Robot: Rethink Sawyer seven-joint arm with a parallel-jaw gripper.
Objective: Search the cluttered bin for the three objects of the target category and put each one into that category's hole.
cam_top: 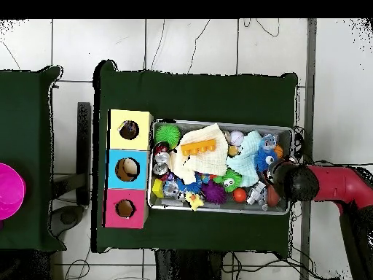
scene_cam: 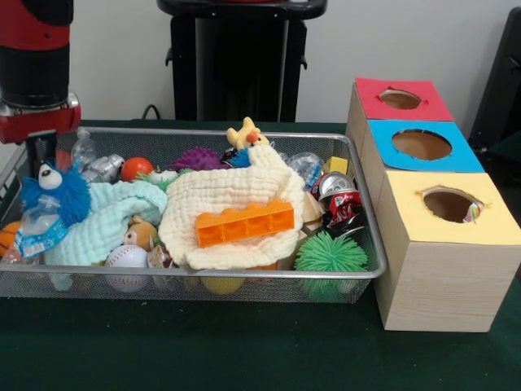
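gripper: grip state unclear, at bin end | orange brick: studded, atop cream cloth

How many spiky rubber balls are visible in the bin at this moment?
At least 4: a green spiky ball at the bin's front corner nearest the boxes, a purple spiky ball at the back behind the cream cloth, a blue one with eyes at the gripper, and a small green one with eyes in the middle. Cloths may hide more.

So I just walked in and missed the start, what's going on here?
A red and black robot arm hangs over one end of a wire mesh bin crammed with toys, cloths and cans. An orange toy brick lies on a cream cloth. Beside the bin stand three boxes with holes: red, blue and yellow. Whether the gripper is holding anything is unclear.
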